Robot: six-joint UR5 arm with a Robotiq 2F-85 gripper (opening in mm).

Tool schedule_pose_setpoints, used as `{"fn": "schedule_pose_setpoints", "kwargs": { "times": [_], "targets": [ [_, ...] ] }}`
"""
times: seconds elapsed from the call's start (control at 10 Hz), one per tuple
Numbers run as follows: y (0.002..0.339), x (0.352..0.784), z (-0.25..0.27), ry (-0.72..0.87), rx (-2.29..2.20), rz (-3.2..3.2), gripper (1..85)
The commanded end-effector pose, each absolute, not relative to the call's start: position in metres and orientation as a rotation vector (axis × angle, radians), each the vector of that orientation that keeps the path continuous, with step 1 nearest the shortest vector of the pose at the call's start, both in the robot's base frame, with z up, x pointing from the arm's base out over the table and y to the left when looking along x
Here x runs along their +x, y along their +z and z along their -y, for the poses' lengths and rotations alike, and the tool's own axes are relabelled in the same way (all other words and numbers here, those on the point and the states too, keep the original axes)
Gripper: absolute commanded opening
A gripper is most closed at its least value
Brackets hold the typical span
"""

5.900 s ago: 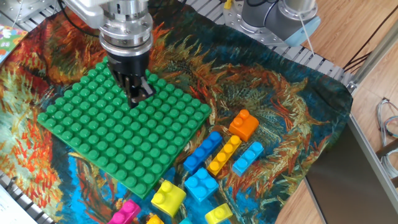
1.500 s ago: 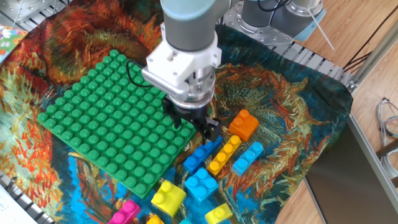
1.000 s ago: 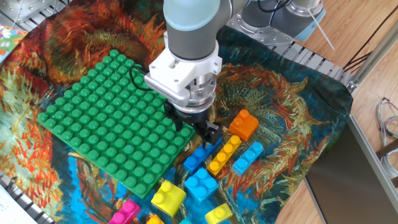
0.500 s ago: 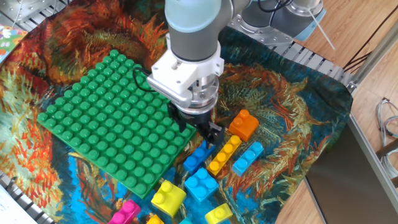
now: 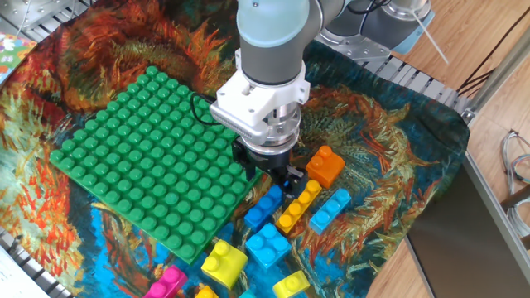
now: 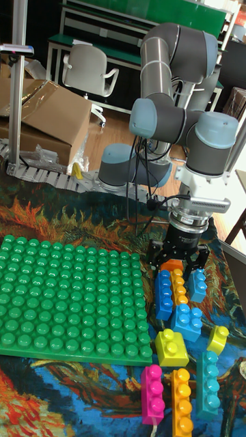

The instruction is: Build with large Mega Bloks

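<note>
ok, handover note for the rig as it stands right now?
Gripper: open, empty, low over the brick cluster, fingers above the ends of the long blue and long yellow bricks.
Bricks: all loose on the cloth to the right of and in front of the green plate. Long blue, long yellow and light blue lie side by side just in front of the gripper; square blue, yellow and pink nearer the front.
Done: nothing on the plate.
Left: the whole build; likely first pick is the long blue or long yellow brick.
</note>
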State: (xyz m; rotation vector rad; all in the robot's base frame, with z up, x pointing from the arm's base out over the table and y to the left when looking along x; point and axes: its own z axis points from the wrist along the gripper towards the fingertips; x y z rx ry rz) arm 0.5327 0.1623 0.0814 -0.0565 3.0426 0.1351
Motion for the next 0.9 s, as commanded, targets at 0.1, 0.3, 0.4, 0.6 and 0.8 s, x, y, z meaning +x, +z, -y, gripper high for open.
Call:
{"fn": "schedule_pose_setpoints", "kwargs": {
  "times": [0.1,0.3,0.4,0.6,0.8],
  "targets": [
    [0.076,0.525,-0.163,0.163,-0.098,-3.049,71.7],
    [0.064,0.521,-0.162,0.184,-0.109,-3.046,71.7],
    [0.056,0.523,-0.165,0.194,-0.11,-3.019,71.3],
    [0.056,0.525,-0.163,0.172,-0.077,-3.011,71.3],
    [0.055,0.519,-0.151,0.107,-0.03,-3.038,69.3]
  ]
}}
